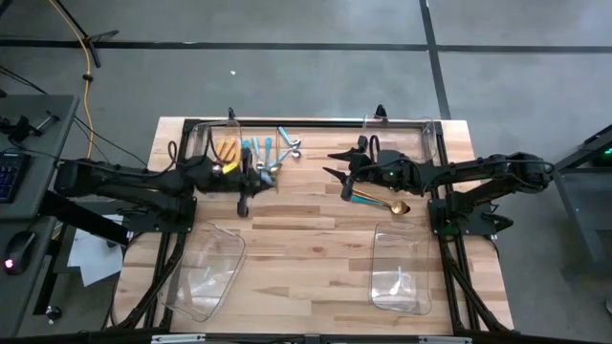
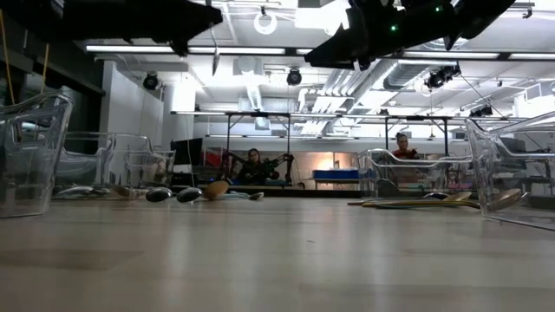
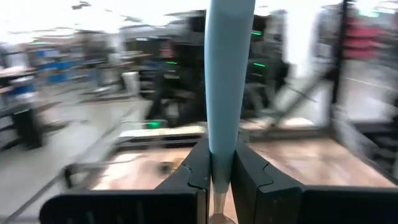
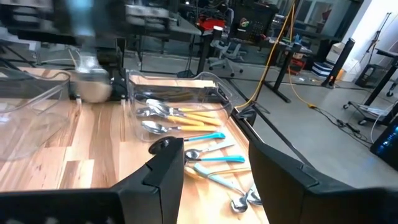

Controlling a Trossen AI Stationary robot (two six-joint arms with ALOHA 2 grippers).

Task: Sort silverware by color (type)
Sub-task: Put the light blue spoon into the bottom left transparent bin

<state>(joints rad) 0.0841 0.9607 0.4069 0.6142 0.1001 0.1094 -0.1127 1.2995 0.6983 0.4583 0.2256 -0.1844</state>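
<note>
My left gripper [image 1: 249, 182] hovers above the table's middle left, shut on a light-blue-handled spoon [image 3: 227, 74] that stands upright. Its silver bowl [image 4: 93, 84] points down, clear of the wood. More silverware lies behind it: orange-handled pieces [image 1: 225, 148] in the back-left clear bin [image 1: 196, 134], and light-blue-handled ones [image 1: 258, 153] flat on the wood beside it. A gold spoon [image 1: 387, 204] lies on the table under my right arm. My right gripper [image 1: 337, 164] hangs open above the table's middle, with nothing between its fingers. My left gripper pinches the spoon's light-blue handle at its lower end [image 3: 219, 146], where it narrows toward the silver neck, between its two fingers [image 3: 198, 167]. The fingers reach level from the table's left and lie across the handle. The spoon stands upright, handle up, lifted clear of the table.
Clear plastic bins stand at the back right [image 1: 406, 129], near left [image 1: 206, 268] and near right [image 1: 402, 268]. Bare wood lies between the two near bins. Two people sit in the room far beyond the table.
</note>
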